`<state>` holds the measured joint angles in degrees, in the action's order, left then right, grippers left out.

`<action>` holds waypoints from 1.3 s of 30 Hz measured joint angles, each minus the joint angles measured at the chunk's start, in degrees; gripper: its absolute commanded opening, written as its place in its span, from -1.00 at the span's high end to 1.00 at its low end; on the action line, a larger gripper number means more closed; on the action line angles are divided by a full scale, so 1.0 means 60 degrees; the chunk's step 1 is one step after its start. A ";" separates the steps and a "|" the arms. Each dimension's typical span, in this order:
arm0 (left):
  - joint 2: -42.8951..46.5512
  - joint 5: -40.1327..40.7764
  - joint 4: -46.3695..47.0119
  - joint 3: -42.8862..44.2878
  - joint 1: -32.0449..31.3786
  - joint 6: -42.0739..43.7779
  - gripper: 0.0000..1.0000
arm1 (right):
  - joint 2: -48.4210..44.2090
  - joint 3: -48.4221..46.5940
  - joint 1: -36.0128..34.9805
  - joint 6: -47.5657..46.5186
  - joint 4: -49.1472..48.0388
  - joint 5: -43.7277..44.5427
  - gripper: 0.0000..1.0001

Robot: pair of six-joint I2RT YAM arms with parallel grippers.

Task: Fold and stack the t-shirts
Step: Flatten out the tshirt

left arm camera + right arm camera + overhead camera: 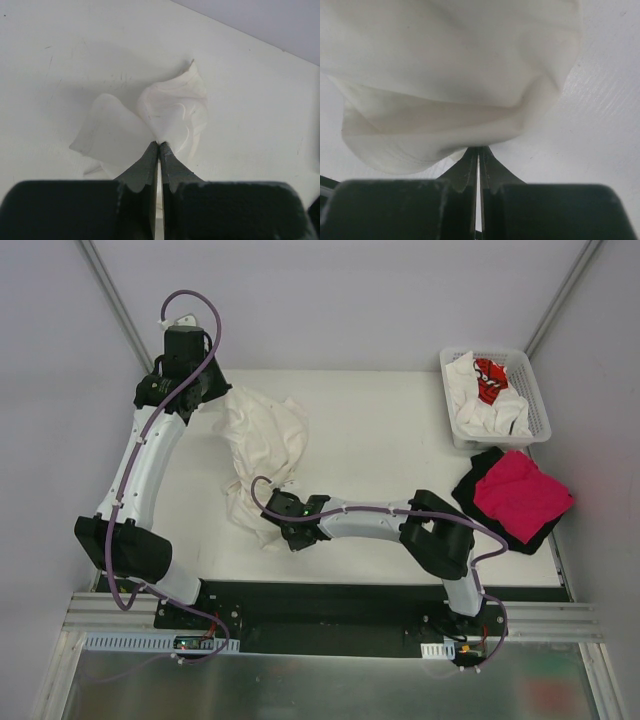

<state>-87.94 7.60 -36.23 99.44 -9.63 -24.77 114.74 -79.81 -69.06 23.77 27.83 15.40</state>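
The cream shirt (262,445) lies crumpled on the left half of the desk (380,455), strung between the two arms in a loose, twisted band that runs from the far left toward the near middle. The left gripper (159,145) is pressed together on the shirt's far end. Its fingertips meet with only a hairline between them, and a small bunch of cloth fans out just beyond the tips in two soft lobes. The right gripper (478,149) is likewise pressed together, pinching the shirt's near end. A wide fold of cloth billows up above its fingertips and fills most of the right wrist view. Between the two grips the shirt is wrinkled and bunched, wider at the far end and narrowing toward the right gripper.

Well apart, at the right edge of the desk, a pink shirt (522,495) lies folded on top of a black shirt (476,488). Just beyond them, in the far right corner, stands a basket (541,405) that holds rumpled white shirts (468,400). One of these is a shirt with red print (489,378).
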 measured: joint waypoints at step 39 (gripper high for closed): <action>0.0248 0.0015 0.0066 -0.0317 0.0000 0.0004 1.00 | -0.2346 0.3366 0.5610 -0.0186 -0.1140 0.1759 0.99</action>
<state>-86.46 7.68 -35.83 97.54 -9.63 -24.75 100.66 -59.61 -35.40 22.65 20.99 25.96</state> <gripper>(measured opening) 0.006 0.012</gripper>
